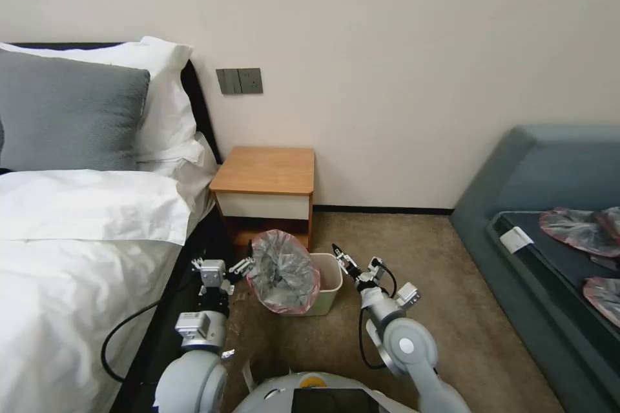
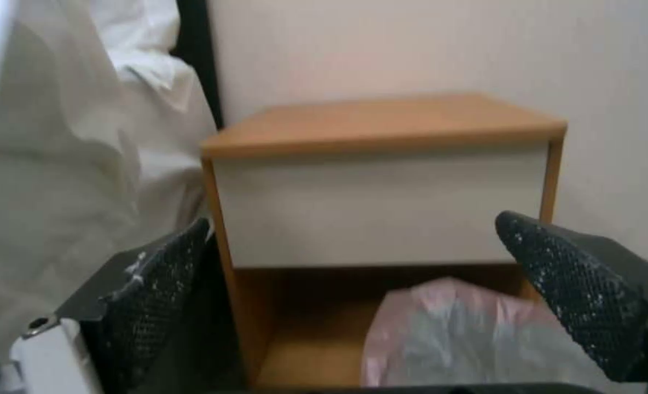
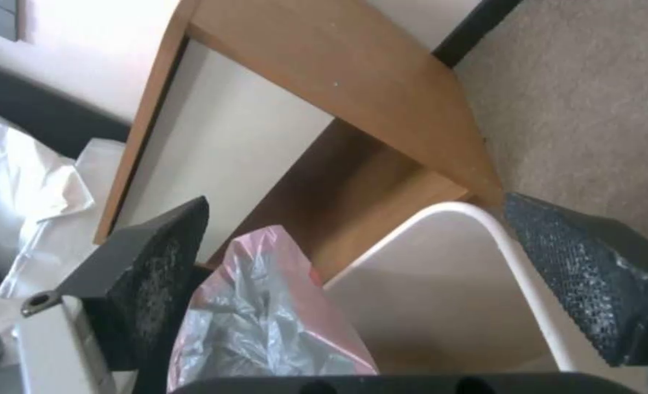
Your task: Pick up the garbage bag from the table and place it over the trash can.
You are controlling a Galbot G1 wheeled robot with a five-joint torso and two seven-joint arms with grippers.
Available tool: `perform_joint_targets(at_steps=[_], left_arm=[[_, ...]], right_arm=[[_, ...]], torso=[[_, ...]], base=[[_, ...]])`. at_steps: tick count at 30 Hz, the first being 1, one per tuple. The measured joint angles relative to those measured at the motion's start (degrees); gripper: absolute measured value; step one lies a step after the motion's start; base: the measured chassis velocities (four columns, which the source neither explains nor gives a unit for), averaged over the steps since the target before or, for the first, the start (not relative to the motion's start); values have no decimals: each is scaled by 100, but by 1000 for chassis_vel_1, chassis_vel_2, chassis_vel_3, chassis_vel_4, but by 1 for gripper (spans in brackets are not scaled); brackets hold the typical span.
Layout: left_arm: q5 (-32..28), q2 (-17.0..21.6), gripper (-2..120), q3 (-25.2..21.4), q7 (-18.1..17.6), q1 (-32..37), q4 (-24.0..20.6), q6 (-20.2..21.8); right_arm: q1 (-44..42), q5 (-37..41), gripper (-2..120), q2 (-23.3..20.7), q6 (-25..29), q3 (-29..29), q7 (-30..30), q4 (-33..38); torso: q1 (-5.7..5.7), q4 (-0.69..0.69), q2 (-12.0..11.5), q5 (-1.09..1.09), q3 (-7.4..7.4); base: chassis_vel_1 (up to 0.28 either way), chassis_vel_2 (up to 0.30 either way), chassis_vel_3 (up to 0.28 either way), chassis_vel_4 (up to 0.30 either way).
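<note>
While no readable writing shows on anything here, the garbage bag [image 1: 284, 274] lies crumpled over the left part of the trash can [image 1: 329, 284], leaving the bin's right rim bare. The trash can stands on the carpet just in front of the desk [image 1: 266, 171], whose top is bare. The left pincer [image 1: 244, 266] sits beside the bag's left edge, fingers spread and empty. The right pincer [image 1: 342, 258] hovers at the bin's right rim, also spread wide and empty, with open carpet to its right.
</note>
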Motion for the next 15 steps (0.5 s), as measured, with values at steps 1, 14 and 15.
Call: perform_joint_targets(at_steps=[1,14,15], left_arm=[[39,34,100,66,5,-16,104,22],[-32,118,72,1091,-264,-669,1014,551],[-32,118,72,1091,-264,-669,1014,551]], right_arm=[[7,0,100,18,-1,-2,1,-21],[46,-34,100,75,-2,38,19,-206],[46,-34,100,75,-2,38,19,-206]], torso=[[0,0,0,0,0],[0,0,0,0,0],[0,0,0,0,0]], base=[[0,0,0,0],[0,0,0,0],[0,0,0,0]])
